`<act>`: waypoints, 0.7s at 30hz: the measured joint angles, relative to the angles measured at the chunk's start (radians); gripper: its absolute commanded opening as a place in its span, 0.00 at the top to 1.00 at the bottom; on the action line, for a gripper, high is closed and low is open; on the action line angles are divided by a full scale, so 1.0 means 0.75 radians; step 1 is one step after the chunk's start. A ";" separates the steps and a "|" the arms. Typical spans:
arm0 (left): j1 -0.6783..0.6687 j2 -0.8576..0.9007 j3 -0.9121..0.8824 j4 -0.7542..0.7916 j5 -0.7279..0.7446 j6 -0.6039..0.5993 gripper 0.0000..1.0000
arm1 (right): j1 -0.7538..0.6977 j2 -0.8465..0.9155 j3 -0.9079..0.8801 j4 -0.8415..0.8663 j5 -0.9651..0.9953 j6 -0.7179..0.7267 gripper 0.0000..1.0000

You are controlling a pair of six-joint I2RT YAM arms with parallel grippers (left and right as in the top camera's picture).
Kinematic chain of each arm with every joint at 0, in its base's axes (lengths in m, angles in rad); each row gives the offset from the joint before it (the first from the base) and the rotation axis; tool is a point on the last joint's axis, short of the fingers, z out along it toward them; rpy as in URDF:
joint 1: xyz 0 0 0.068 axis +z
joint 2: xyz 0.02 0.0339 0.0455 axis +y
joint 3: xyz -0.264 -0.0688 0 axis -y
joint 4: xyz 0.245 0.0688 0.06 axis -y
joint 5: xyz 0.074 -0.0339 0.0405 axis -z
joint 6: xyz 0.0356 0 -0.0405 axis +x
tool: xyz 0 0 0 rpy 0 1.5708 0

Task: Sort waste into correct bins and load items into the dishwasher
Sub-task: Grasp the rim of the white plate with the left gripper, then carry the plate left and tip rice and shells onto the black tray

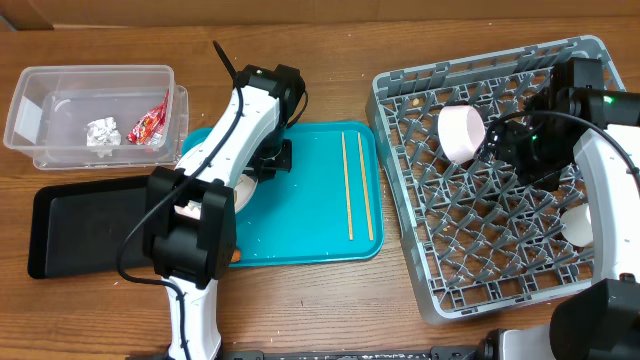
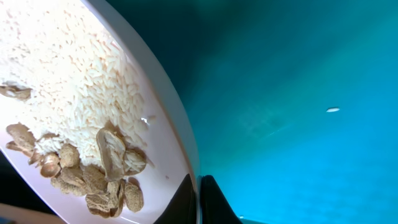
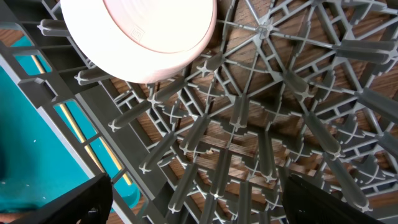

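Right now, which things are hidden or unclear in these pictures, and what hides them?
- Plate: overhead, the left arm covers almost all of it; left wrist, the frame edges cut it off.
- Left end effector: left wrist, the bottom edge cuts off all but the fingertips at the plate rim.
- Second bowl: overhead, the right arm hides most of it.
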 measured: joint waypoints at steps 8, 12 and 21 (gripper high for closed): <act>0.000 -0.018 0.000 -0.094 -0.036 -0.074 0.96 | 0.000 0.000 0.000 -0.001 0.000 -0.001 0.11; 0.000 -0.110 0.001 -0.152 -0.058 -0.110 0.96 | 0.000 0.000 0.000 -0.004 0.000 -0.001 0.11; 0.000 -0.371 0.000 -0.244 -0.089 -0.175 0.96 | 0.000 0.000 0.000 -0.005 0.000 -0.003 0.11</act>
